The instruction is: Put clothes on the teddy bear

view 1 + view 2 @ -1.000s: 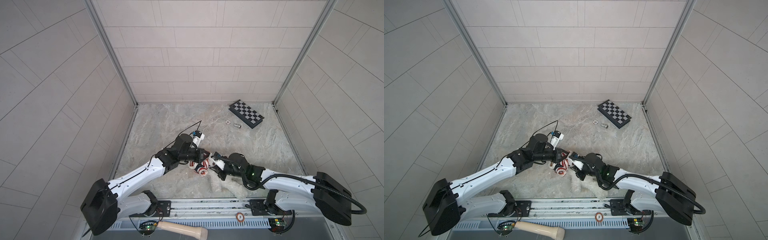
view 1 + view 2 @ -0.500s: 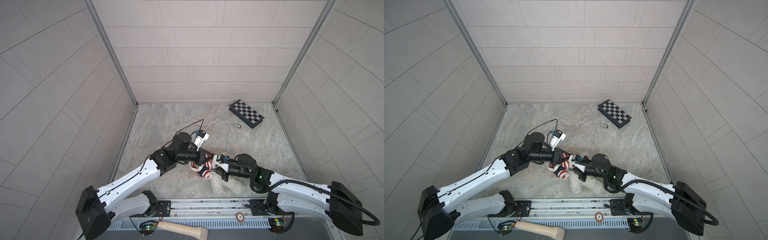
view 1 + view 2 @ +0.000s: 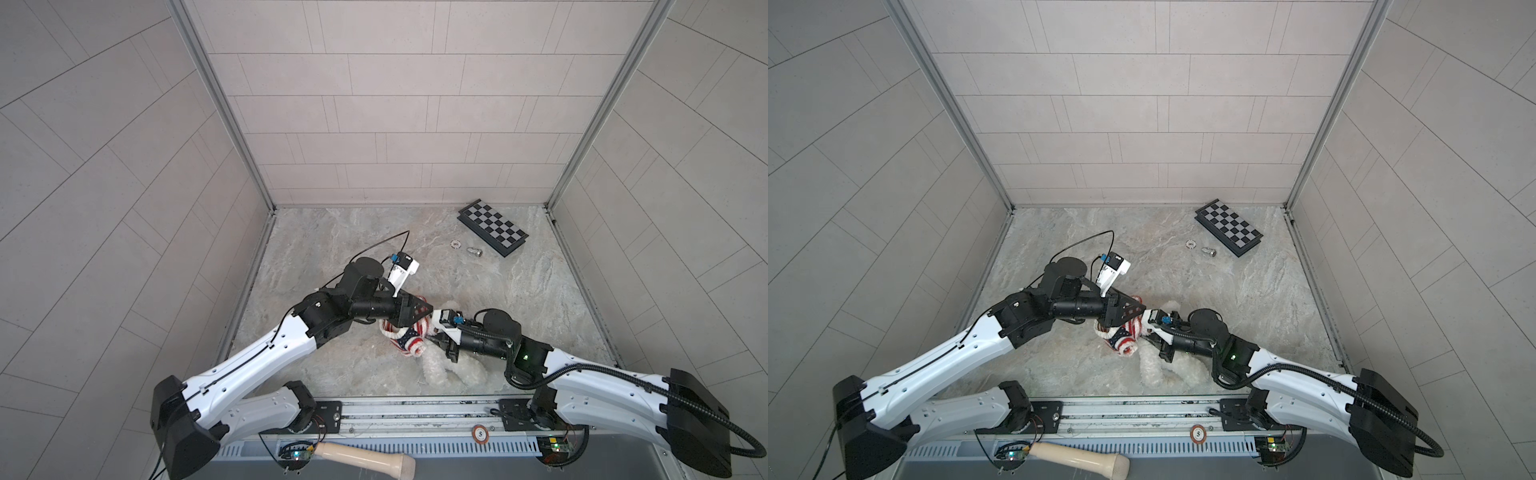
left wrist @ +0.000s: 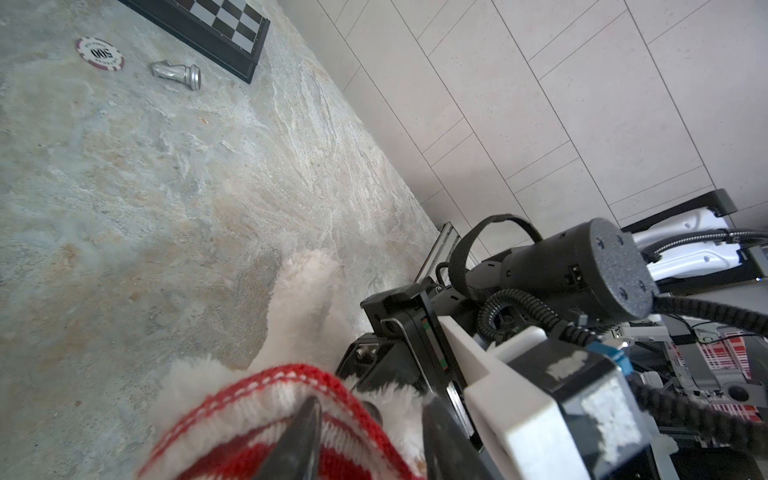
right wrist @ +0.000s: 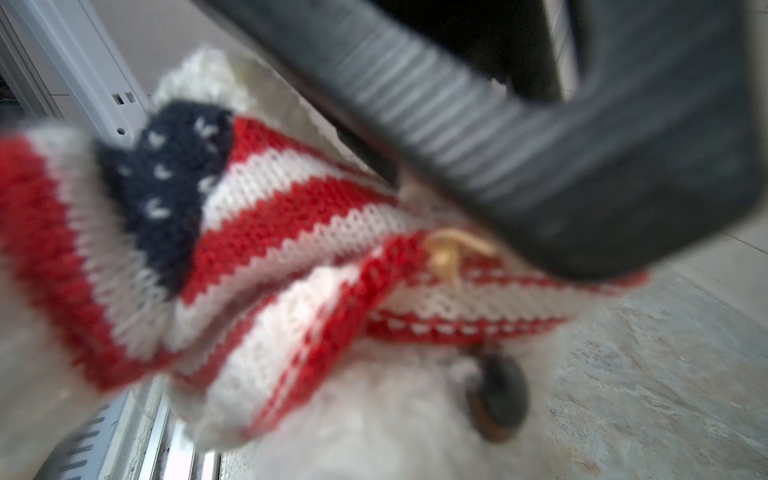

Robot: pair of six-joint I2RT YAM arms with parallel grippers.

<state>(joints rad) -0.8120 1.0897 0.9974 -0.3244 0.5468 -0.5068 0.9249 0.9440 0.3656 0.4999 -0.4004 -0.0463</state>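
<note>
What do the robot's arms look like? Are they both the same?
Nearly! The left arm and right arm are white with chunky black joints. The left tool and right tool are black, each beside a white camera box. The right arm wears a ribbed black hose and a green light; the left has a thin black cable.

Right wrist view: the striped sweater is mostly sharp, but out of focus are the teddy bear [image 5: 395, 419] beneath it and a dark ribbed bar [image 5: 540, 145] that I cannot assign to either of my grippers. In both top views the sweater and my own wrists cover the bear's face and the fingertips of my right gripper [image 3: 441, 343], so its stance is unreadable. Left wrist view: the fingers [image 4: 305, 436] of my left gripper [image 4: 370, 440] are cut off by the picture's edge — only tips show.
</note>
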